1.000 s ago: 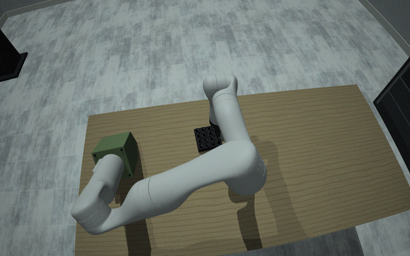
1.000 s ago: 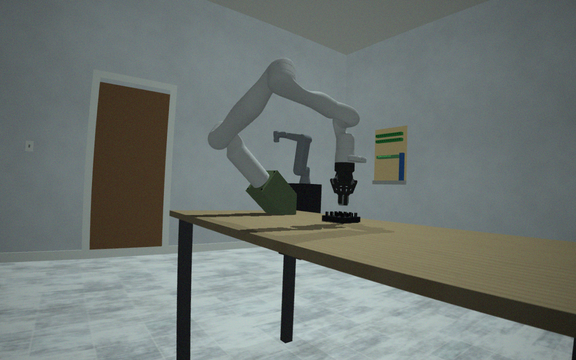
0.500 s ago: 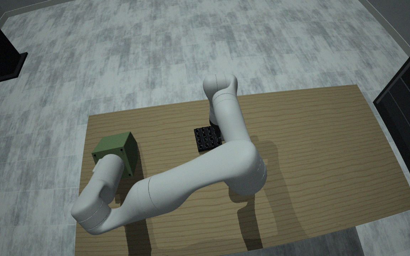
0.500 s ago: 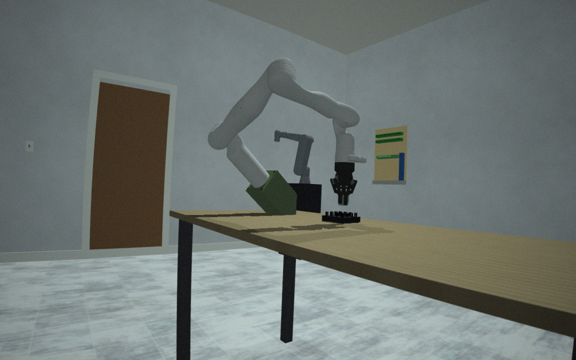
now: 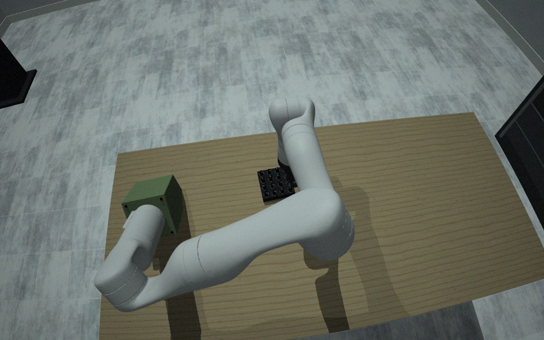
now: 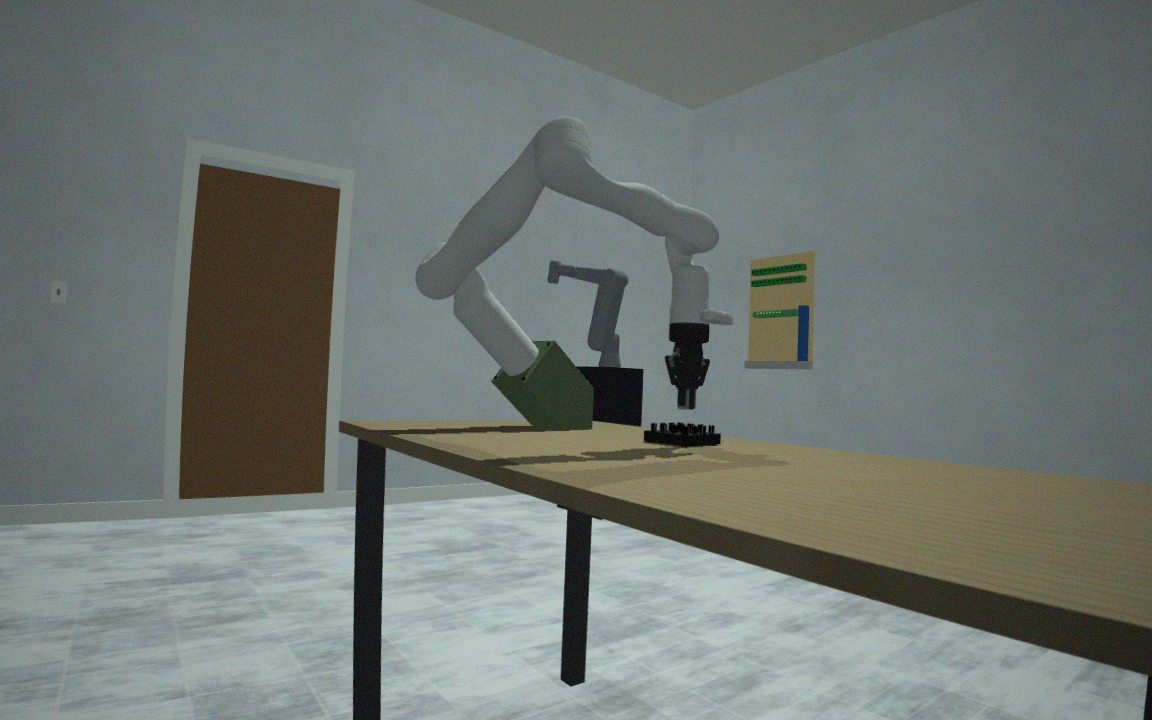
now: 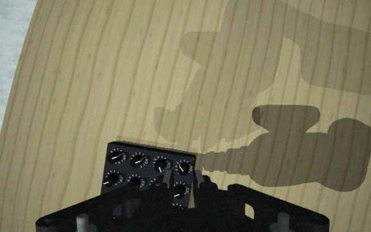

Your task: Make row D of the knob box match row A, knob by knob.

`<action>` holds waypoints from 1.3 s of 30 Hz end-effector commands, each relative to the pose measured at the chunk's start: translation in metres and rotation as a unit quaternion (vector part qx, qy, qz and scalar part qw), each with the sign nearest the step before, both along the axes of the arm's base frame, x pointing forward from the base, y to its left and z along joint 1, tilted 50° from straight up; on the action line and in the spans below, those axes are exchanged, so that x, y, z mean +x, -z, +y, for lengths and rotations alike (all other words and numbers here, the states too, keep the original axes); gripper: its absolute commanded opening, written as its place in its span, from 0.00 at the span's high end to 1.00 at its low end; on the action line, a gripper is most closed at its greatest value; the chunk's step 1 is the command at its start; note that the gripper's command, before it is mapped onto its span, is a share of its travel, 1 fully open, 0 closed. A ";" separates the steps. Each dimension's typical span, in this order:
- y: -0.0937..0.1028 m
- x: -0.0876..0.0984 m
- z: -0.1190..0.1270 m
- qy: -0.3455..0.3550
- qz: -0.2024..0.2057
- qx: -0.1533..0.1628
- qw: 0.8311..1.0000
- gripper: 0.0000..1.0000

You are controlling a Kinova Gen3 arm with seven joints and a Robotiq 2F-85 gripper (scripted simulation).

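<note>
Wooden table [image 6: 875, 510] stretched wide under me; my white arm [image 5: 240, 241] bent up from its green base [image 5: 155, 198] and over; the black knob box [image 7: 121, 171] stood on its feet near the table's middle; my gripper [image 6: 686, 401] hung just above the box's edge, touching no knob; fingers stood a little apart, holding nothing; one knob [image 7: 180, 189] showed between them from the wrist.

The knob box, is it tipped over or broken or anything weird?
Nothing stands out. The knob box sits flat on the table, and no knob looks missing or damaged in the rows that show. The gripper hangs just above it, fingers nearly closed, holding nothing.
</note>
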State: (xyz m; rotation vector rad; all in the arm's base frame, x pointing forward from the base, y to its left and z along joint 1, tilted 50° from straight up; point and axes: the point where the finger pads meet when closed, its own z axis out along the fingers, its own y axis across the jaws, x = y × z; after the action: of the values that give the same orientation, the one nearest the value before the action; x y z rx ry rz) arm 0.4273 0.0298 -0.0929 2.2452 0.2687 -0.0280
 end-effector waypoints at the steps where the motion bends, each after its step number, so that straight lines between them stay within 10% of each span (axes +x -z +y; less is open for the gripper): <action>1: -0.001 0.000 0.001 -0.014 0.017 -0.001 1.000 0.81; 17: -0.004 -0.001 0.005 -0.158 0.190 -0.017 0.969 0.81; 39: -0.009 -0.002 0.012 -0.355 0.427 -0.039 0.831 0.81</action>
State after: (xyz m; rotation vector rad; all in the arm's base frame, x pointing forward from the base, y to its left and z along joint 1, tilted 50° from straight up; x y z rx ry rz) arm 0.4248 0.0408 -0.0838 1.7955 1.5036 -0.6244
